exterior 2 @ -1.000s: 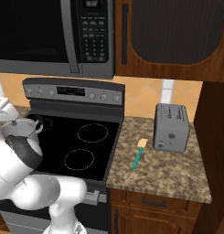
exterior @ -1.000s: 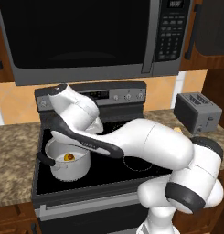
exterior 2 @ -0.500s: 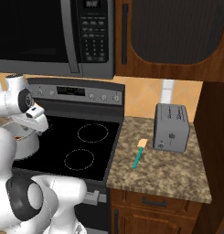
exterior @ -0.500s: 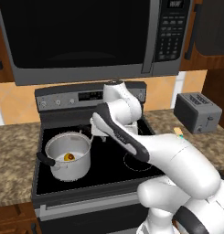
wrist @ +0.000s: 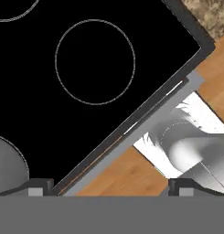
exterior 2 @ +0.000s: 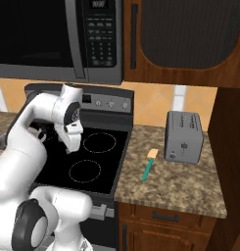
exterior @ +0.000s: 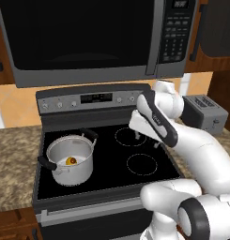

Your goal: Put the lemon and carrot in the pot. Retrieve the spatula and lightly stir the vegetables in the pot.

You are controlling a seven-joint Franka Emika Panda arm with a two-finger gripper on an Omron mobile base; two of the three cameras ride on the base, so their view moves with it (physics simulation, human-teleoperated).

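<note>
The spatula (exterior 2: 148,167) lies flat on the speckled granite counter (exterior 2: 175,188) to the right of the stove, just left of the grey toaster (exterior 2: 183,136). Its long axis runs near to far: the teal handle points toward the near edge, the pale head toward the wall. The black glass cooktop (exterior: 109,157) sits below a dark microwave (exterior: 88,40), with wooden cabinets (exterior 2: 190,39) at upper right. On the near left burner stands the pot (exterior: 70,160), upright, with the lemon (exterior: 68,161) and a bit of the carrot (exterior: 73,161) inside. The gripper (exterior: 145,138) hangs over the near right burner, well apart from pot and spatula; its fingers stand wide apart, holding nothing. Nothing lies between it and the spatula.
</note>
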